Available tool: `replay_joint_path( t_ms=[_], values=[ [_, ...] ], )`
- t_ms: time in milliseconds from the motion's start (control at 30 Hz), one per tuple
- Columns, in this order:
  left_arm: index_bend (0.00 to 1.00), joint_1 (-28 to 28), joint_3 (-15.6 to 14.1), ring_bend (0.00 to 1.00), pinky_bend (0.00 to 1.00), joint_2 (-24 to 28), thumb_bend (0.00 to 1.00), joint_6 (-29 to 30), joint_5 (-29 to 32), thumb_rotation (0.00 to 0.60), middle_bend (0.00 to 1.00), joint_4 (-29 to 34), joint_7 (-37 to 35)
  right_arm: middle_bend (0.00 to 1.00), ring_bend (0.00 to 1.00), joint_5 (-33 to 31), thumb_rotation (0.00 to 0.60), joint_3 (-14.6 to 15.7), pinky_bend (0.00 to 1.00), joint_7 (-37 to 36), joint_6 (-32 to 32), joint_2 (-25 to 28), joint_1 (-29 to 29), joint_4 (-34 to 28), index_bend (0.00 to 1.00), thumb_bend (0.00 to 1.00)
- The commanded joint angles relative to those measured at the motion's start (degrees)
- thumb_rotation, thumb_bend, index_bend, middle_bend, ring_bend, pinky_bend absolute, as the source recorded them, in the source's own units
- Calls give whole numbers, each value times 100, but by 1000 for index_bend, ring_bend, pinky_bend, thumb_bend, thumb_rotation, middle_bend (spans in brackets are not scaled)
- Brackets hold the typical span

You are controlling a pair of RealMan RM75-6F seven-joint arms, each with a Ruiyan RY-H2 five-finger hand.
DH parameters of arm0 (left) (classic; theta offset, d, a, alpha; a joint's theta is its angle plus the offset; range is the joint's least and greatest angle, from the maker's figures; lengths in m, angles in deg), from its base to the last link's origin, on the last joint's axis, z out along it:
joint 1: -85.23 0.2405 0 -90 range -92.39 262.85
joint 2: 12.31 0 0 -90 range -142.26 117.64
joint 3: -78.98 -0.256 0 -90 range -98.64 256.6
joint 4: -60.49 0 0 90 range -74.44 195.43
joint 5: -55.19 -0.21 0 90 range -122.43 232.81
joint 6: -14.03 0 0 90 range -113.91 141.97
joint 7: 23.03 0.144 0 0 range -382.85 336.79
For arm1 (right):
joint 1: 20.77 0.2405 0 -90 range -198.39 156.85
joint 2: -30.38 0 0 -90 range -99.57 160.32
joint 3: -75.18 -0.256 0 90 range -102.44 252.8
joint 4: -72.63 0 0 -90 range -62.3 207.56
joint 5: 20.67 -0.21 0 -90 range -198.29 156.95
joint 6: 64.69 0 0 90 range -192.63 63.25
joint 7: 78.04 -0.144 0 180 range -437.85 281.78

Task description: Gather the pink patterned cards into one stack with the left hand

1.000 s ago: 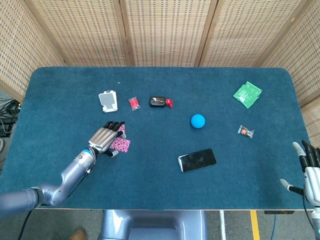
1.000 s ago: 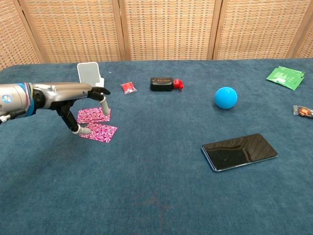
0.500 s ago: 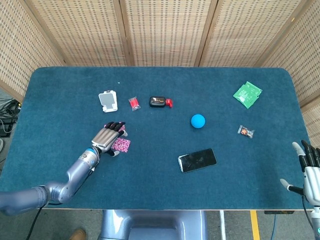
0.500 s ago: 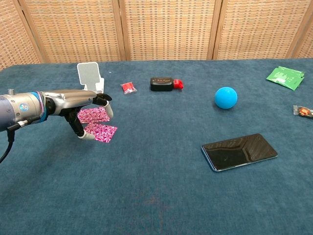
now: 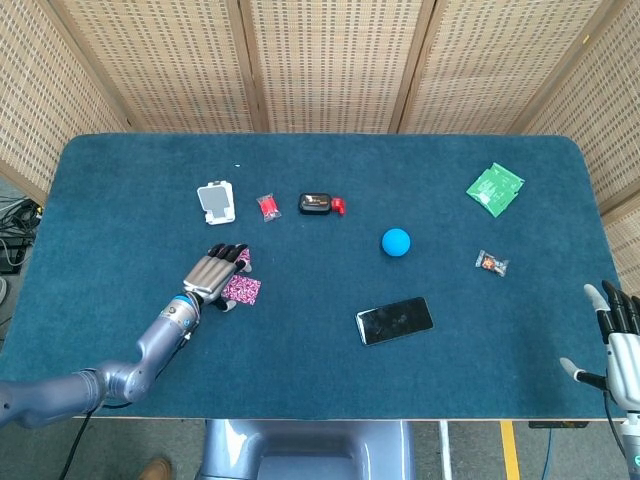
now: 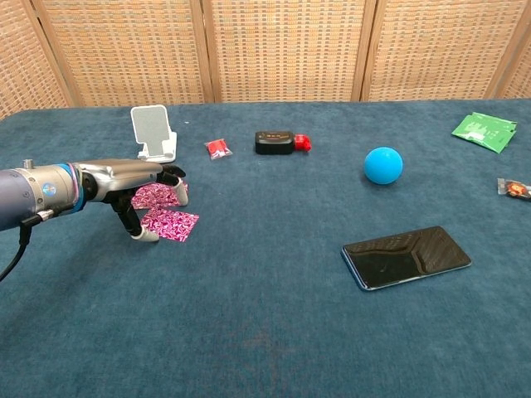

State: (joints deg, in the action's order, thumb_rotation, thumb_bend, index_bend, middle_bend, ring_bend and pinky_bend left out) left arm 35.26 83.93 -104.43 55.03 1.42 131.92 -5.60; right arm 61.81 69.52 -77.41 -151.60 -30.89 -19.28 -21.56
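two pink patterned cards [image 6: 170, 224] lie flat on the blue table, overlapping at their corners.

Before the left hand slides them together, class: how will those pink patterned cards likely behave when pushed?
The pink patterned cards lie flat and thin on the cloth-covered table, so probably light and prone to dragging rather than gliding. Edges look hard to catch, so they may overlap rather than butt.

This looks like a robot test room. A desk [image 5: 330, 380] with a blue cloth top stands in front of woven wooden screens [image 5: 330, 60]. Cables [image 5: 12, 225] lie on the grey floor [image 5: 480, 450], which has a yellow line [image 5: 509, 448].
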Motion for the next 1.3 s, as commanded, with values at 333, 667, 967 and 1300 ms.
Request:
replay_joint_path(
  t_ms=[333, 667, 967, 1300],
  values=[
    [355, 87, -3, 0, 0, -106, 261, -31, -195, 600, 0, -172, -199, 0, 0, -4, 600, 1, 0, 6, 16, -1, 8, -6, 0, 0],
    [529, 133, 32, 0, 0, -98, 263, -32, -237, 600, 0, -209, -258, 0, 0, 1, 600, 6, 0, -1, 19, 0, 9, -4, 0, 0],
    [615, 145, 62, 0, 0, -137, 266, -29, -288, 600, 0, -200, -281, 0, 0, -7, 600, 1, 0, 12, 23, -8, 14, -3, 0, 0],
    [678, 159, 70, 0, 0, -147, 275, -10, -336, 600, 0, -146, -268, 0, 0, 10, 600, 12, 0, -11, 21, -1, 11, -6, 0, 0]
  ],
)
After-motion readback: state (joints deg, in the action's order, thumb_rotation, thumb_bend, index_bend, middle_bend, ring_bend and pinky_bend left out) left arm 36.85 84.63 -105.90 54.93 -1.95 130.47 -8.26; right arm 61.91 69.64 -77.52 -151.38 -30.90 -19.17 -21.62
